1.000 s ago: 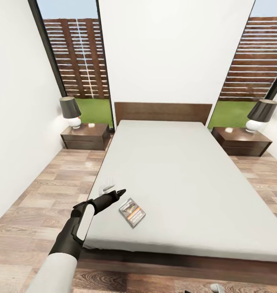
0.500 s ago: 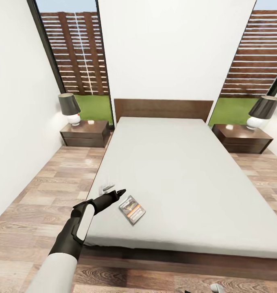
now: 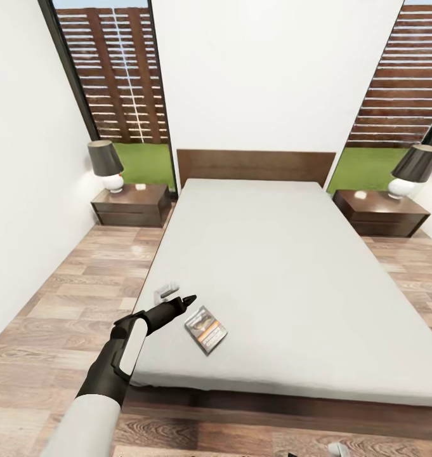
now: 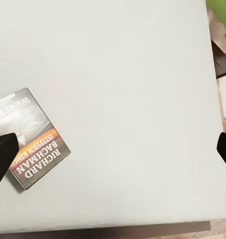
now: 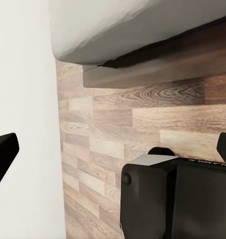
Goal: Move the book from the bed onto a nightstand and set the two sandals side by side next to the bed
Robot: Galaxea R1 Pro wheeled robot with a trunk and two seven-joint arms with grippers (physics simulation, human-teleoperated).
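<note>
Left tool (image 3: pixel 177 303), fingers spread wide, hovers over the bed (image 3: pixel 292 266) with the book (image 3: pixel 205 329) lying flat just beside it, near the foot edge. It should centre over the cover and descend squarely. Right tool (image 5: pixel 113 149) also open.

bedroom | bed (image 3: pixel 266 266) (double) | nightstands (image 3: pixel 132 204) with lamps (image 3: pixel 105 164) | plank floor (image 3: pixel 70 304)

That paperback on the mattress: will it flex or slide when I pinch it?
The book looks thin, so probably light and somewhat bendy. It lies flat on the soft bed; an edge pinch may press it into the mattress. The left tool hovers open beside it.
</note>
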